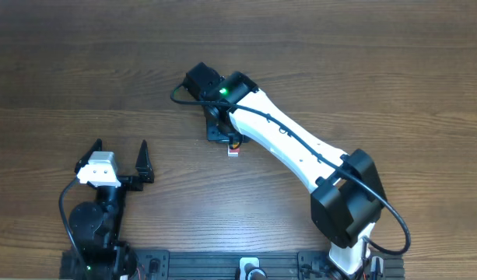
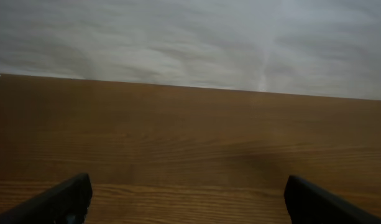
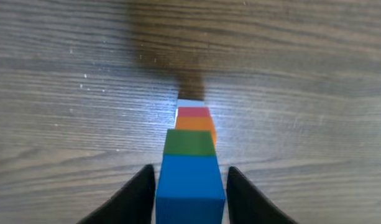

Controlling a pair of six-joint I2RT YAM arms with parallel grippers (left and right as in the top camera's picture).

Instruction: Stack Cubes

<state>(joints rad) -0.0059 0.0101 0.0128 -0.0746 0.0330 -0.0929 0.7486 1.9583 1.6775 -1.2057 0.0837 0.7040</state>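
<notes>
A stack of cubes stands on the wooden table [image 3: 66, 74]. From the top down it is a blue cube [image 3: 190, 177], a green cube [image 3: 189, 142], an orange cube [image 3: 195, 123], a red cube [image 3: 193, 112] and a white cube [image 3: 190, 103]. My right gripper [image 3: 190, 182] hangs straight above the stack, one finger against each side of the blue cube. In the top view the right arm covers most of the stack; only its foot [image 1: 233, 150] peeks out. My left gripper [image 1: 120, 155] rests open near its base with nothing between its fingers.
Bare wood stretches in front of the left gripper [image 2: 187, 205] as far as the table's far edge [image 2: 190, 87]. The black base rail [image 1: 222, 264] runs along the near edge.
</notes>
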